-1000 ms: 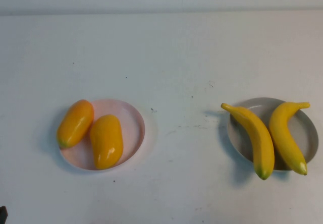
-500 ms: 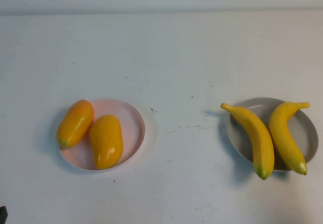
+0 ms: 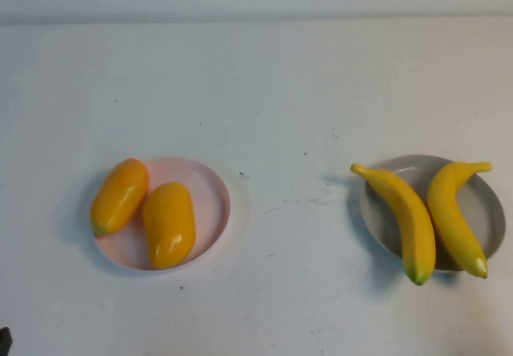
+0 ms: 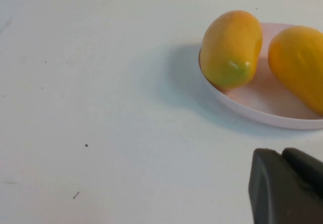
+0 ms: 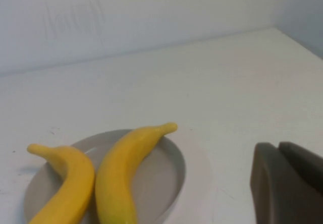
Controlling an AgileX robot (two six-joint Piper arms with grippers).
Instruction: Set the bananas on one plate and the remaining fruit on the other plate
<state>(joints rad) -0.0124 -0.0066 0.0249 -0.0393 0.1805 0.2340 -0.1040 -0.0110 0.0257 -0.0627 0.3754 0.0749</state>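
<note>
Although our left gripper (image 4: 287, 183) shows only as a dark block at the edge of its wrist view, we can place it low over the bare table (image 3: 280, 91), near the pink plate (image 3: 210, 204) but apart from it; its fingers are together. Our right gripper (image 5: 287, 183) appears the same way, a dark block beside the grey plate (image 3: 489, 212), touching nothing, and its fingers are likewise together.

On the pink plate, at our left, lie the two mangoes (image 3: 168, 224), side by side and almost touching; the outer one (image 3: 120, 196) overhangs the rim. On the grey plate, at our right, lie the two bananas (image 3: 455, 216), side by side, with the nearer tips and the stems reaching past the rim.
</note>
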